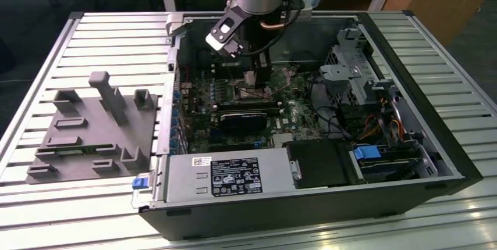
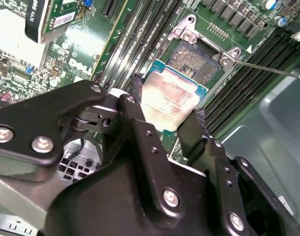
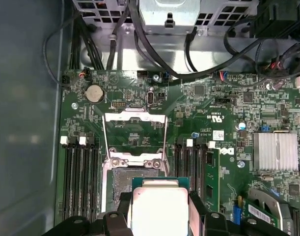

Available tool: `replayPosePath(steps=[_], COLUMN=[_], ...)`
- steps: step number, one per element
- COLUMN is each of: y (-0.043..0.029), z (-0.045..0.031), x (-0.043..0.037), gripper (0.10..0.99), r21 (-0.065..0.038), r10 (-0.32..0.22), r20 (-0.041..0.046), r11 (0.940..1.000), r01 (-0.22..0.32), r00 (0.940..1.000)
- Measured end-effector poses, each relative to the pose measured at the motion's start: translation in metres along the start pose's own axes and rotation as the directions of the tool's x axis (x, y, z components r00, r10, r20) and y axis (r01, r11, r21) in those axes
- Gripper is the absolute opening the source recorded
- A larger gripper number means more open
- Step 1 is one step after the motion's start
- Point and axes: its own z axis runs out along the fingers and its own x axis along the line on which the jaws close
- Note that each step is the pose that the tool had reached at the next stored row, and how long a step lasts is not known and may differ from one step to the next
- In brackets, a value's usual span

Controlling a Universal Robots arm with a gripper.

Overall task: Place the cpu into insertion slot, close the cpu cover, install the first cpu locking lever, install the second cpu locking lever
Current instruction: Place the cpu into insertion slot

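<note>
Gripper [image 2: 168,105], fingers [image 2: 137,93] clamped on two opposite edges of the cpu [image 2: 172,98], holds it over the slot [image 2: 191,59], hiding part of it; contact cannot be told. In the first wrist view the cover [image 3: 135,117] stands swung back beyond the slot — open.

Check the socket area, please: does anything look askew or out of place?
Nothing looks damaged. The cpu, held in the gripper, overlaps only part of the insertion slot instead of sitting squarely in it. The cpu cover lies open.
</note>
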Motion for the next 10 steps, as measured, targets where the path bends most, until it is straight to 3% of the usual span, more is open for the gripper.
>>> replayPosePath(steps=[10], y=[-0.0007], z=[0.0082], x=[0.0011], gripper=[0.537], r21=[0.0], r10=[0.0], r20=[0.0001], r11=[1.0], r01=[0.0], r00=[1.0])
